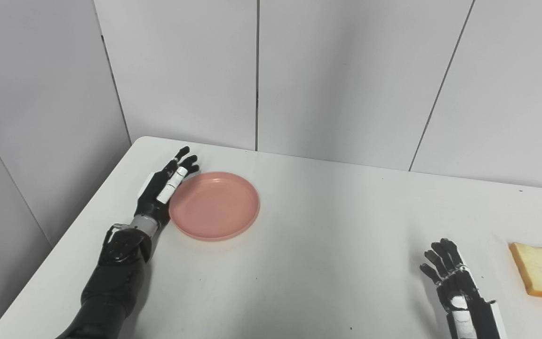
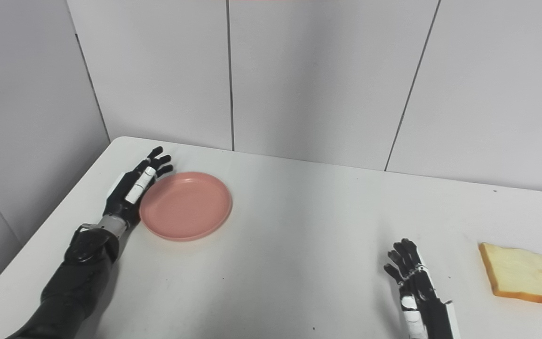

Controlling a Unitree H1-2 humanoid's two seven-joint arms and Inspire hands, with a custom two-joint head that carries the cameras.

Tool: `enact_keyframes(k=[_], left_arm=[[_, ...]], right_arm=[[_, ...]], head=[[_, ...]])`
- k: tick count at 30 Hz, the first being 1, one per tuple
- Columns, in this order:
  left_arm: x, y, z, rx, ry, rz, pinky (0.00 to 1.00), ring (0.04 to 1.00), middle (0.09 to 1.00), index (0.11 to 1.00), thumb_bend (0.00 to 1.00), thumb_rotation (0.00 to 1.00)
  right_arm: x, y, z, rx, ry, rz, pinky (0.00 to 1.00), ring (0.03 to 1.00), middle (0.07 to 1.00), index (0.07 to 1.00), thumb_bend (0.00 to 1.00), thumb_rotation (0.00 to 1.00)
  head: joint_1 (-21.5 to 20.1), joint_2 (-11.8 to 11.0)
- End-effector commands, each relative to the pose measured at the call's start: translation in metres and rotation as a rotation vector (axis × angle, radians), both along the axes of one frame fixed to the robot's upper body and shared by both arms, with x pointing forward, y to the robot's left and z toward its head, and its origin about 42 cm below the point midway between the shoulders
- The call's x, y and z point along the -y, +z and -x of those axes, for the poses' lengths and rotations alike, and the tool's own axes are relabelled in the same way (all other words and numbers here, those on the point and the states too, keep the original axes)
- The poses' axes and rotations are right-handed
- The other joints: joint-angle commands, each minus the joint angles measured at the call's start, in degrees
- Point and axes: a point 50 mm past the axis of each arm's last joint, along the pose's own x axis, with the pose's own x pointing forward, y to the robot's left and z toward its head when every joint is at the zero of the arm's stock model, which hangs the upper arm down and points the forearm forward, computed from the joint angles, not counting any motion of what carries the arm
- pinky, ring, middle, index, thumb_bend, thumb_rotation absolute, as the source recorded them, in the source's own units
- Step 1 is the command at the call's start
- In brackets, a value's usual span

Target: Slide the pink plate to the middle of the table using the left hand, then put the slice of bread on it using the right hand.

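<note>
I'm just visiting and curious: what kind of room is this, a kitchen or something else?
Probably a robot test booth, not a kitchen: a bare white table boxed in by plain grey wall panels, with only a pink plate and a slice of bread laid out.

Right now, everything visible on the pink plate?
The pink plate is round and shallow with a raised rim, matte like plastic, and empty. It lies flat on the white table, left of centre. The left hand, fingers extended, rests along its left edge, seemingly touching the rim. Nothing else is near it.

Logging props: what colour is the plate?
Pink, plain; the plate shows best in the left eye view.
</note>
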Motion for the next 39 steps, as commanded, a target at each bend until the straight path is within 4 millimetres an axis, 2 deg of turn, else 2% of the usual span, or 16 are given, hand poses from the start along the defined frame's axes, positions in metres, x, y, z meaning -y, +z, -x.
enact_keyframes(k=[1,6,9,20,31,39], left_arm=[[0.028,0.043,-0.025,0.137,-0.095,-0.004,0.77,0.881,0.889,0.893,0.94,0.69],[0.042,0.044,-0.025,0.137,-0.124,0.008,0.77,0.881,0.885,0.892,0.91,0.69],[0.051,0.048,-0.026,0.138,-0.153,0.024,0.79,0.895,0.900,0.906,0.89,0.68],[0.083,0.051,-0.033,0.128,-0.220,0.082,0.80,0.900,0.905,0.910,0.88,0.69],[0.113,0.036,-0.025,0.103,-0.245,0.150,0.80,0.898,0.911,0.921,0.90,0.70],[0.140,0.036,-0.019,0.085,-0.238,0.208,0.80,0.904,0.909,0.920,0.90,0.72]], right_arm=[[0.014,-0.058,0.013,-0.150,-0.034,0.040,0.86,0.894,0.912,0.913,0.86,0.86],[0.009,-0.056,0.013,-0.144,-0.032,0.039,0.84,0.882,0.900,0.903,0.86,0.85],[0.003,-0.054,0.013,-0.136,-0.029,0.041,0.83,0.878,0.897,0.897,0.85,0.83],[-0.028,-0.045,0.011,-0.117,-0.036,0.050,0.83,0.870,0.898,0.893,0.84,0.80],[-0.047,-0.037,0.011,-0.110,-0.041,0.063,0.84,0.882,0.911,0.910,0.80,0.81],[-0.054,-0.032,0.009,-0.107,-0.039,0.065,0.84,0.889,0.916,0.914,0.78,0.83]], head=[[-1.0,0.3],[-3.8,1.0],[-7.2,1.5],[-14.1,1.2],[-16.9,1.9],[-18.4,2.5]])
